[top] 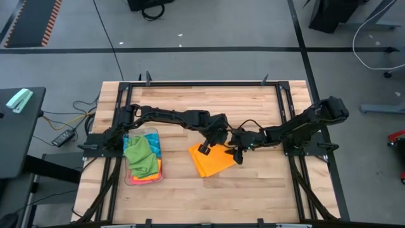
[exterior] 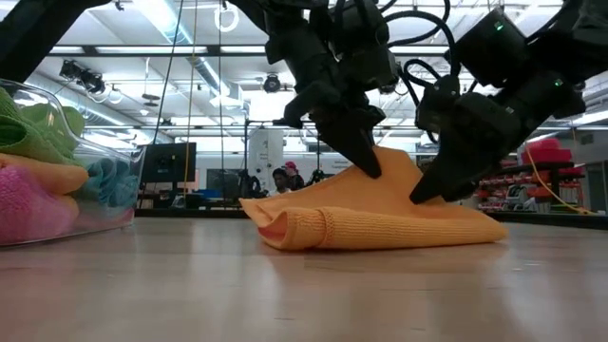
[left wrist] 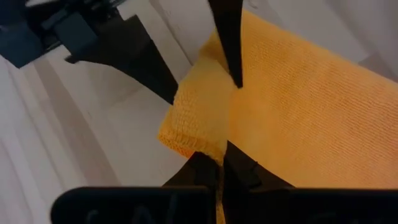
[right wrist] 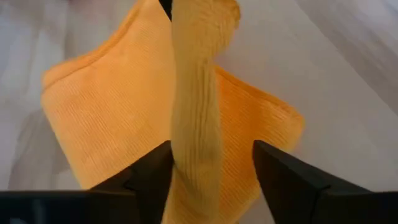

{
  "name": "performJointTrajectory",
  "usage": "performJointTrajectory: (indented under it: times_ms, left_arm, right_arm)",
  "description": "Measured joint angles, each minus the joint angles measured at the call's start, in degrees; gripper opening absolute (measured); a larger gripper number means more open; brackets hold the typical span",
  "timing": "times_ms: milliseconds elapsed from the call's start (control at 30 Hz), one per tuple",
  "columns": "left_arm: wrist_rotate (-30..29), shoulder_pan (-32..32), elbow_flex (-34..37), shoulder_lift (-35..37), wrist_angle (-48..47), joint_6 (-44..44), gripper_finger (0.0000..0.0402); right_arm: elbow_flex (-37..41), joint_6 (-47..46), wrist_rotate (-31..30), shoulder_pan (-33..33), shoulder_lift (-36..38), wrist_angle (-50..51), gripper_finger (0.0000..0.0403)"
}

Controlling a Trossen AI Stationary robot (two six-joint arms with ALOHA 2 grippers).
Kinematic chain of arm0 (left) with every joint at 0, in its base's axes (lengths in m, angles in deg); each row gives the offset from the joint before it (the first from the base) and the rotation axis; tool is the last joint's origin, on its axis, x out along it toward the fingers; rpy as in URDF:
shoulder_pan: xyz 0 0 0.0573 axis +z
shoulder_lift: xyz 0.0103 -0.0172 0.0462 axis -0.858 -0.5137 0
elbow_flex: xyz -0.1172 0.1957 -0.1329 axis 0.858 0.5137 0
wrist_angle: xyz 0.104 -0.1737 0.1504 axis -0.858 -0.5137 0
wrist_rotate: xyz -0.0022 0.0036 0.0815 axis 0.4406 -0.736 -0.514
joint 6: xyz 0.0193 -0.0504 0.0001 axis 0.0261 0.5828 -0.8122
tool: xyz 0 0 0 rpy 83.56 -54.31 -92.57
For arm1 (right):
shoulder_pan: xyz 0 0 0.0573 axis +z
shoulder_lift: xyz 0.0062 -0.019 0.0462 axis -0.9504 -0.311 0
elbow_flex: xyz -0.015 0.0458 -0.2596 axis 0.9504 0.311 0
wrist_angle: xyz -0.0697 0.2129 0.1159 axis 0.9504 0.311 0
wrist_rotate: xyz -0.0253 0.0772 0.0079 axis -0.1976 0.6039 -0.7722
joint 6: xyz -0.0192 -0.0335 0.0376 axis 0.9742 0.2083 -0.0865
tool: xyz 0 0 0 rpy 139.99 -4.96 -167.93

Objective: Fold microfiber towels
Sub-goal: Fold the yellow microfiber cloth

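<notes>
One orange towel (top: 212, 161) pinched by left end effector (top: 205, 149); right end effector (top: 238, 156) spread wide around it

Even, bright light falls from overhead; in the low view the ceiling strip lights (exterior: 180, 43) glare white, leaving the arms as dark silhouettes. Shadows on the tabletop (top: 253, 183) are soft and faint. The low view's foreground wood is blurred, as is the room behind. In both wrist views the orange towel (right wrist: 112, 118) shows its weave, while the tabletop beyond looks washed-out and hazy.
</notes>
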Motion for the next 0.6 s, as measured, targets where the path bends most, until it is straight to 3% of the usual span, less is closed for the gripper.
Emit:
performJointTrajectory:
  times_ms: [133,367,500,600]
  left_arm:
    - [0.02,-0.04,0.00,0.00,0.64,0.02,0.0009]
    - [0.07,-0.06,0.00,-0.02,0.93,2.10,0.0016]
    - [-0.14,0.11,-0.01,-0.07,0.24,5.54,0.0048]
    - [-4.05,0.11,0.00,1.07,-2.59,5.97,0.0087]
  right_arm:
    - [-0.03,0.04,0.65,-0.16,-1.91,-0.85,0.0171]
    - [-0.04,0.68,0.68,-0.18,-3.63,-1.73,0.0024]
    - [-0.35,-0.33,0.71,-0.18,-3.64,-1.54,0.0010]
    - [-1.31,-1.78,1.52,-0.18,-3.63,0.42,0.0009]
